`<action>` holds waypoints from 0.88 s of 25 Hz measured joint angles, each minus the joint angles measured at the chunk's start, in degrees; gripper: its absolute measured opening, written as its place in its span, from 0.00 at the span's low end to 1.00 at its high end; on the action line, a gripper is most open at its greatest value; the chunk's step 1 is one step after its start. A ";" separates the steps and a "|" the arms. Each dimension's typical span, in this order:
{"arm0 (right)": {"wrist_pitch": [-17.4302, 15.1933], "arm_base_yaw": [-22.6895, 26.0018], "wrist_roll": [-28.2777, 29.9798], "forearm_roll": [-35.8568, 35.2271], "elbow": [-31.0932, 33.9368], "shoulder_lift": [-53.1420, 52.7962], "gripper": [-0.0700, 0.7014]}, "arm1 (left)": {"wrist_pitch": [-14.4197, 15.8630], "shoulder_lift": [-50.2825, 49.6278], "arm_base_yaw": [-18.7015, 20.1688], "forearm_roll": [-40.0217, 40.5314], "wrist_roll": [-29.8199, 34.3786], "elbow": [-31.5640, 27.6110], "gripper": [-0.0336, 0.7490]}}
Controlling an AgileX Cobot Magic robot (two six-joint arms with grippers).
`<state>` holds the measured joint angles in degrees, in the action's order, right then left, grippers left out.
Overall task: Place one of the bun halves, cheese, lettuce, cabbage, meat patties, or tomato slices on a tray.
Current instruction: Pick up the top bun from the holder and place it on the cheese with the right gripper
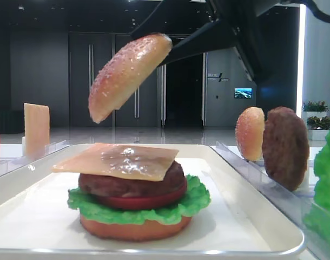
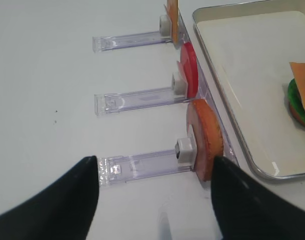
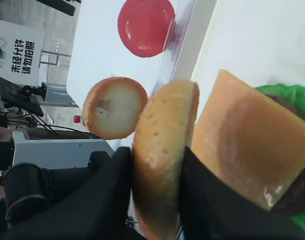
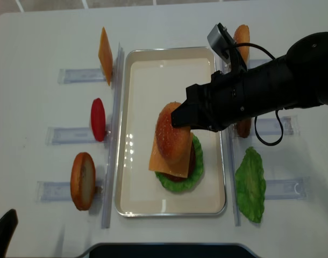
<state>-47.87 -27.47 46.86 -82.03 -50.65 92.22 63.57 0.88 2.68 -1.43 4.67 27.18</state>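
Note:
My right gripper (image 3: 155,167) is shut on the speckled top bun half (image 1: 130,73), holding it tilted above a stack on the cream tray (image 1: 251,216). The stack, bottom to top: smooth bun (image 1: 132,228), lettuce (image 1: 195,200), tomato slice (image 1: 138,202), meat patty (image 1: 127,184), cheese (image 1: 121,161). From overhead the held bun half (image 4: 172,137) hangs over the cheese, clear of it. My left gripper (image 2: 155,185) stands open and holds nothing, well above the table near its front left corner.
Clear racks flank the tray. On the left stand a cheese slice (image 4: 105,48), a tomato slice (image 4: 98,119) and a bun half (image 4: 82,180). On the right stand a bun half (image 4: 241,36), a patty (image 4: 243,128) and a lettuce leaf (image 4: 251,184).

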 joint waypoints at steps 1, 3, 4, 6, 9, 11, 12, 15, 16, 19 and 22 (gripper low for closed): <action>0.00 0.00 0.00 0.00 0.00 0.14 0.39 | 0.00 0.00 0.00 0.00 0.00 0.00 0.73; -0.05 0.00 0.00 0.00 0.00 0.63 0.39 | 0.00 0.00 0.00 0.00 0.00 0.00 0.73; -0.05 0.00 0.00 0.00 0.00 1.01 0.39 | 0.00 0.00 0.00 0.00 0.00 0.00 0.73; -0.30 0.00 0.00 -0.08 0.00 1.67 0.39 | 0.00 0.00 0.00 0.00 0.00 0.00 0.73; -0.89 -0.06 0.07 -0.86 0.00 2.44 0.39 | 0.00 0.00 0.00 0.00 0.00 0.00 0.73; -0.89 -0.33 0.07 -1.59 0.00 2.49 0.39 | 0.00 0.00 0.00 0.00 0.00 0.00 0.73; -0.89 -0.50 0.07 -1.74 0.00 2.49 0.39 | 0.00 0.00 0.00 0.00 0.00 0.00 0.73; -0.70 -1.13 0.07 -2.14 0.00 2.52 0.39 | 0.00 0.00 0.00 0.00 0.00 0.00 0.73; -0.70 -1.25 0.07 -2.14 0.00 2.52 0.39 | 0.00 0.00 0.00 0.00 0.00 0.00 0.73; -0.50 -1.31 0.11 -2.43 0.00 2.52 0.39 | 0.00 0.00 0.00 0.00 0.00 0.00 0.73; -0.13 -1.31 0.11 -2.59 0.00 2.52 0.39 | 0.00 0.00 0.00 0.00 0.00 0.00 0.73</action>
<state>-48.00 -28.78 46.97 -84.63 -50.65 94.74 63.57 0.88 2.68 -1.43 4.67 27.18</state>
